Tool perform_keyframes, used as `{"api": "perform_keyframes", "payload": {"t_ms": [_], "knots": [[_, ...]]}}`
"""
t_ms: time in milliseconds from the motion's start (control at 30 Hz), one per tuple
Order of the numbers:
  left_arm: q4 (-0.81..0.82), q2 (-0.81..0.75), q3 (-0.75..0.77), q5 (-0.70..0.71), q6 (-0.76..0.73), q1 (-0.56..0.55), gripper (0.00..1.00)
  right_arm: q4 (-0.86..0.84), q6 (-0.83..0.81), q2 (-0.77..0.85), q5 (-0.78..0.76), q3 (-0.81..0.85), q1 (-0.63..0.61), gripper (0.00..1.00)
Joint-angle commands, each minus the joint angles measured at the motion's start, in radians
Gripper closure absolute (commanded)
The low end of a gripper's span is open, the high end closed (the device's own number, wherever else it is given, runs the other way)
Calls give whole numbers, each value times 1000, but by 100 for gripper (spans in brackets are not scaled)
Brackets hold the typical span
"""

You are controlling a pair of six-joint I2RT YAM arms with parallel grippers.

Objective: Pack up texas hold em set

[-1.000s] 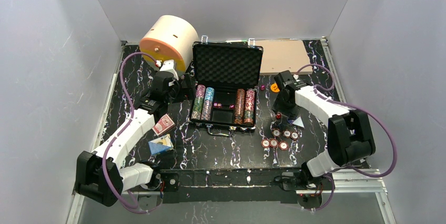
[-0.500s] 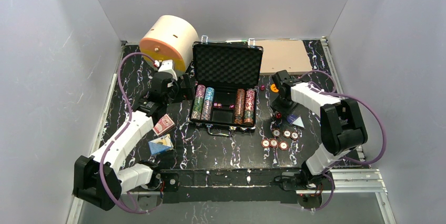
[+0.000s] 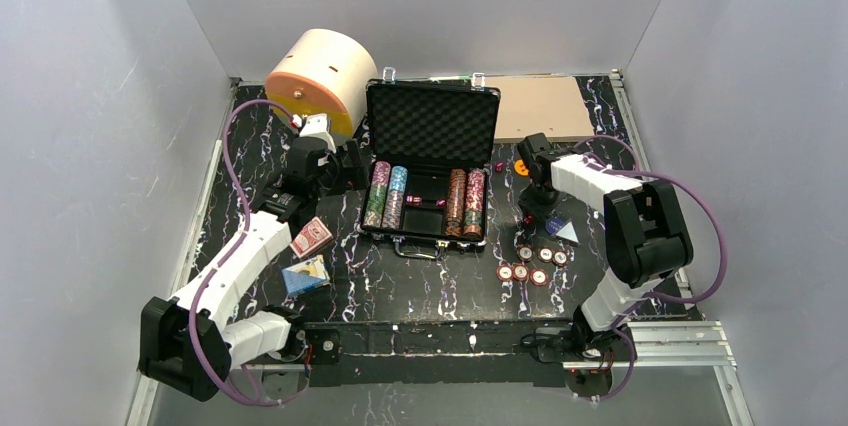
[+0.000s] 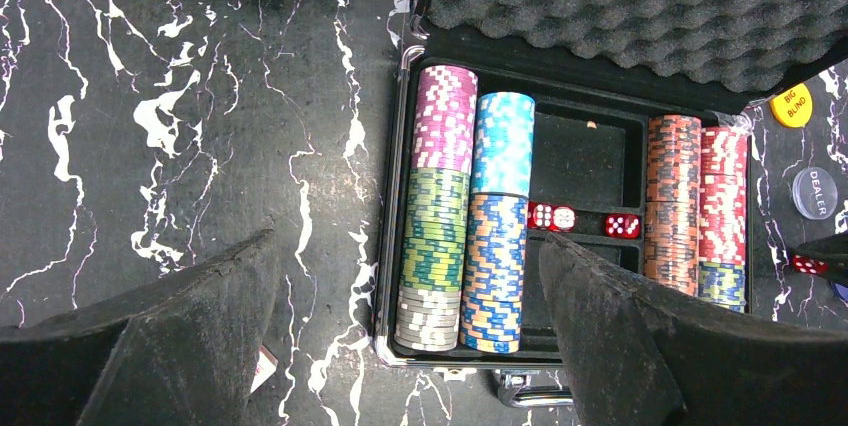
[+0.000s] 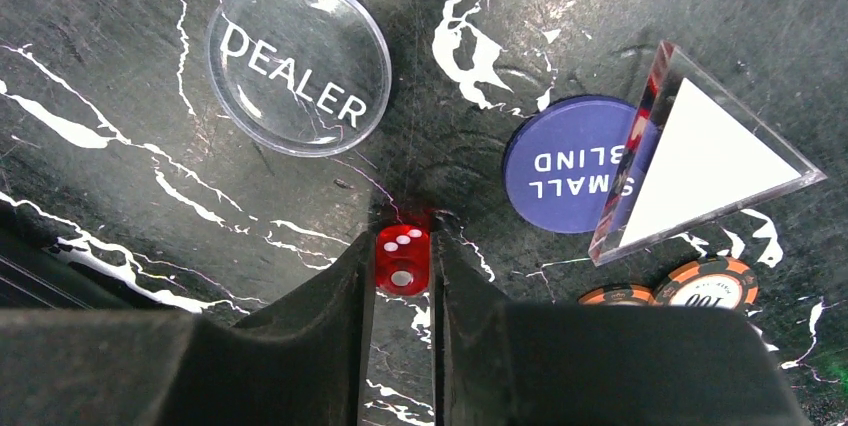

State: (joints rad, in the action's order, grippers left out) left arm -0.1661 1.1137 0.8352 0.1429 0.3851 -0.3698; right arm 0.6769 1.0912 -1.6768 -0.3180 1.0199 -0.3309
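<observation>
With right end effector (image 5: 403, 242), pinched die (image 5: 403, 258) resting on desk (image 5: 120, 176), one finger flat against each of two opposite faces. Located die at 3 o'clock of case (image 3: 432, 124), well apart from it, with DEALER button (image 5: 298, 64) at 11 o'clock and SMALL BLIND button (image 5: 560, 161) at 2 o'clock, neither touching the fingers. Held left end effector (image 4: 407, 241) spread wide by case's 9 o'clock edge, gripping nothing.

Judged die light, rigid and glossy: no risk of crushing, but slick enough to squirt out or pivot if caught on an edge or corner. Rated the flat-face hold as the right one, centred on the cube and low enough to stop rocking. Expected little tolerance for jolts on lifting, given so small a contact patch.

Saw case lying open, foam lid raised at 12 o'clock, chips (image 4: 445, 206) racked in rows at both sides and dice (image 4: 552, 217) already in the narrow middle slot. Took that slot as the die's likely home: a tight pocket, so probably needing a release from just above rather than fingers pushed in. Noted loose chips (image 3: 530, 264) on desk at 6 o'clock of die, and decks (image 3: 311, 237) at 8 o'clock of case, not yet packed.
</observation>
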Motion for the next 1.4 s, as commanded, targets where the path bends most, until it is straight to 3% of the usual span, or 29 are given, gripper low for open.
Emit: {"api": "perform_keyframes", "payload": {"t_ms": [0,200,367,633,1033,1367], "knots": [[-13,-17,10,22,-9,-4,2,11,-8,19,-17,40,4,78],[-19,-17,20,23,-10,-6,2,36,-60,85,25,123,-45,81],[-31,-16,31,53,-10,-6,2,9,-72,131,-62,276,-258,83],[-32,-4,30,58,0,-6,2,-76,-182,-24,37,444,-412,81],[-38,-9,15,71,-11,-6,2,-49,-286,-295,134,624,-473,79],[-45,-11,2,90,-17,-6,2,35,-292,-395,141,684,-473,76]]}}
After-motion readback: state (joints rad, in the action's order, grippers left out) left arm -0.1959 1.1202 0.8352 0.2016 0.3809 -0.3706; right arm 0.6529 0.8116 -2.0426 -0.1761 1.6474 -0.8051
